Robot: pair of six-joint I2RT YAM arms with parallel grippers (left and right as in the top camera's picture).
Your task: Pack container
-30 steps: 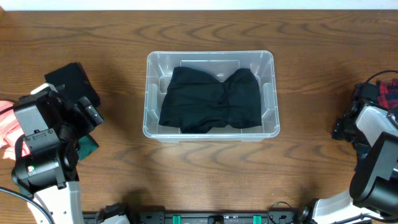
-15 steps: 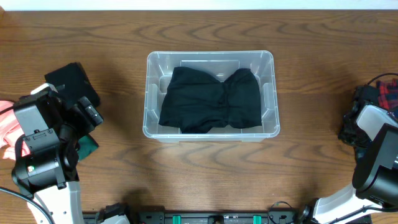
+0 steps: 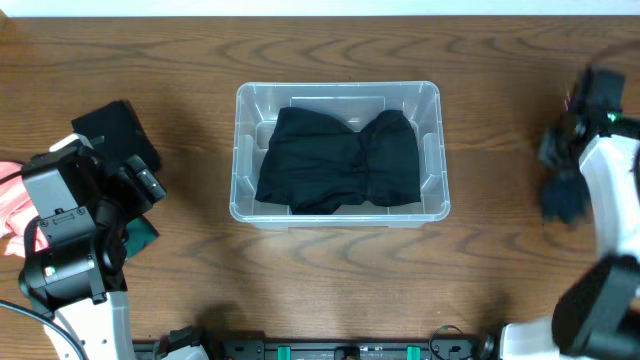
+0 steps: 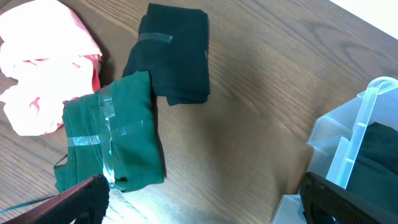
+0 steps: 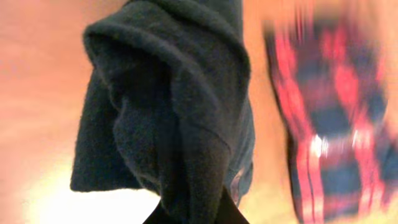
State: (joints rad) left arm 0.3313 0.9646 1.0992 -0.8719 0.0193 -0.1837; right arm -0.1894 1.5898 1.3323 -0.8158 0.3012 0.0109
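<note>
The container [image 3: 338,89], a clear plastic bin, stands mid-table with a black garment [image 3: 338,160] lying in it. Its corner shows at the right of the left wrist view [image 4: 368,118]. My right gripper [image 3: 560,160] is near the table's right edge, blurred, with a dark cloth [image 3: 565,200] hanging under it. In the right wrist view that gripper [image 5: 196,214] is shut on the dark navy fleece cloth [image 5: 180,106], which fills the left-middle of the view. My left gripper [image 4: 205,208] stands open over bare wood at the left [image 3: 140,185], holding nothing.
A pile at the left holds a black folded cloth [image 4: 174,53], a green folded cloth [image 4: 112,137] with tape on it, and a pink cloth [image 4: 43,62]. A red plaid cloth [image 5: 336,124] lies beside the held fleece on the right.
My right gripper has shut on the dark cloth and risen with it, swinging toward the far side of the table. The left arm has not moved.
</note>
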